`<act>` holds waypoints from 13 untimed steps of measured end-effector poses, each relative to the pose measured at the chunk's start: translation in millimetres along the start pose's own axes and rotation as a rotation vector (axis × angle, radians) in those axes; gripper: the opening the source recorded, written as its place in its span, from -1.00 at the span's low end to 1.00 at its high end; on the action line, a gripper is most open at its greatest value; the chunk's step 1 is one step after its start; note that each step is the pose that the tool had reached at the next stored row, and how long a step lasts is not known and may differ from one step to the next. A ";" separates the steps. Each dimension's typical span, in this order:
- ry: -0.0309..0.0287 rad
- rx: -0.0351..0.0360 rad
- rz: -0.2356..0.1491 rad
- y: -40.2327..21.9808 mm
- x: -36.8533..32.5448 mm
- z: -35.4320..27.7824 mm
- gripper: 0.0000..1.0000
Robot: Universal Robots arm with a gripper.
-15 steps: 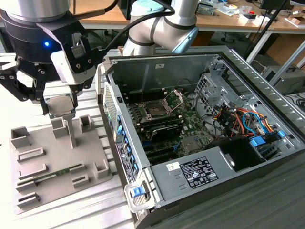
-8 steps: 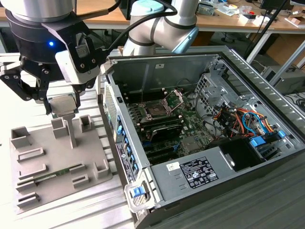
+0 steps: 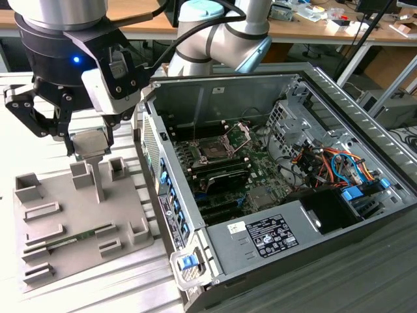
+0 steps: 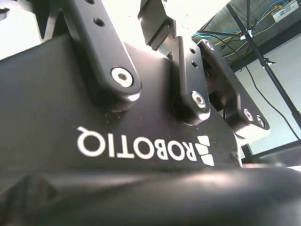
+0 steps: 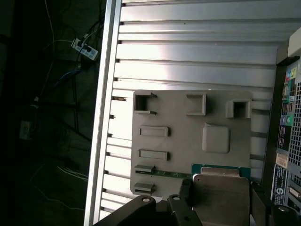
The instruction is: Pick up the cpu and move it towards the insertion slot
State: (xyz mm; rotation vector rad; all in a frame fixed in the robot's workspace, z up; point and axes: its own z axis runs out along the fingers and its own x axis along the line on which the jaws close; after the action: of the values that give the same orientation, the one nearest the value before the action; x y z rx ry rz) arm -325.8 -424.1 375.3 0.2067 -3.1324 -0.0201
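Observation:
The cpu (image 3: 88,141), a small flat square with a pale top, hangs above the back part of the grey tray (image 3: 78,225). My gripper (image 3: 88,150) is shut on it, one black finger on each side. In the first wrist view the cpu (image 5: 220,194) shows its green edge, with the fingers (image 5: 185,190) pressed against its sides and the tray (image 5: 183,141) below it. The insertion slot (image 3: 214,149) lies on the motherboard inside the open computer case, towards the exterior view's right. Its silver retention bracket (image 3: 242,133) is tipped up.
The open computer case (image 3: 296,225) stands beside the tray, its side wall (image 3: 171,208) between tray and motherboard. Raised blocks (image 3: 96,179) stick up from the tray under the gripper. Cables and drive bays (image 3: 339,166) fill the case's far end. Everything rests on a ribbed aluminium table (image 5: 197,52).

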 end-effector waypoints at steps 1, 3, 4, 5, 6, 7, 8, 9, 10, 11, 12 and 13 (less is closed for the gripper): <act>0.0000 0.0000 0.000 -0.1 -0.8 0.0 0.10; 0.0000 0.0000 0.000 -0.4 -3.0 0.0 0.10; 0.0000 0.0001 0.000 -0.5 -3.8 0.0 0.10; 0.0000 0.0000 0.000 -0.7 -5.1 0.0 0.10; 0.0000 0.0000 0.000 -0.8 -5.9 0.0 0.10; 0.0000 0.0000 0.000 -0.9 -6.9 0.0 0.10; 0.0000 0.0000 0.000 -1.1 -8.1 0.0 0.10; 0.0000 0.0000 0.000 -1.2 -9.0 0.0 0.10; 0.0000 0.0000 0.000 -1.3 -9.7 -0.1 0.10; 0.0000 0.0000 0.000 -1.6 -11.9 0.0 0.10; 0.0000 0.0000 0.000 -1.7 -12.5 -0.1 0.10; 0.0000 0.0000 0.000 -1.7 -13.1 0.0 0.10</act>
State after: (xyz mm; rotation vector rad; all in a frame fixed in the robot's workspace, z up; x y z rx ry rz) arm -312.6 -424.1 375.3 0.2067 -3.1324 -0.0202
